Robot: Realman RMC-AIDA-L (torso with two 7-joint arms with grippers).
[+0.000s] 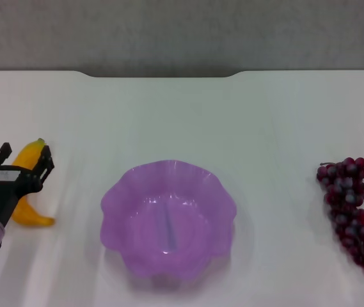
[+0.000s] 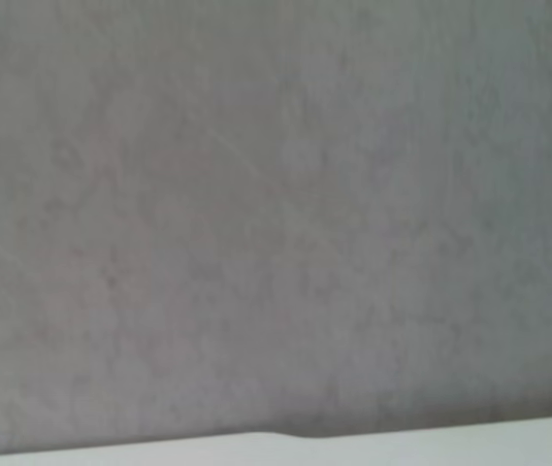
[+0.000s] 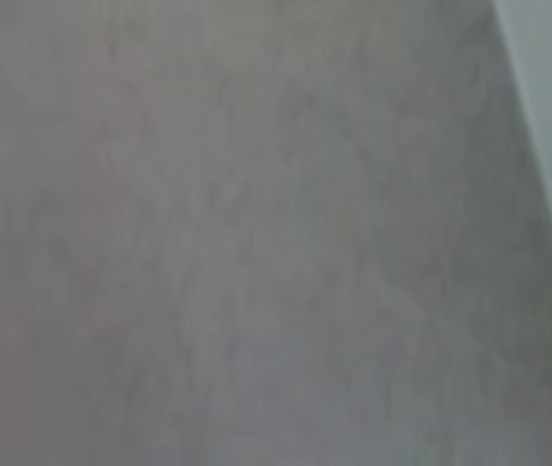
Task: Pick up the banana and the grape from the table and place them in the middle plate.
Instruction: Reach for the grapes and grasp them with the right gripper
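The yellow-orange banana [image 1: 31,153] lies on the white table [image 1: 182,115] at the far left. My left gripper [image 1: 23,161] hangs over its middle, open, with one black finger on each side of the fruit; whether the fingers touch it cannot be told. The banana's near end [image 1: 34,219] sticks out beside the wrist. The translucent purple middle plate [image 1: 169,167] with its wavy rim sits in the centre, holding nothing. The dark red-purple grape bunch [image 1: 351,204] lies at the far right. My right gripper is out of view. Both wrist views show only grey wall and a strip of white.
The table's notched far edge [image 1: 162,75] meets a grey wall. Bare white tabletop lies between the banana and the plate and between the plate and the grape.
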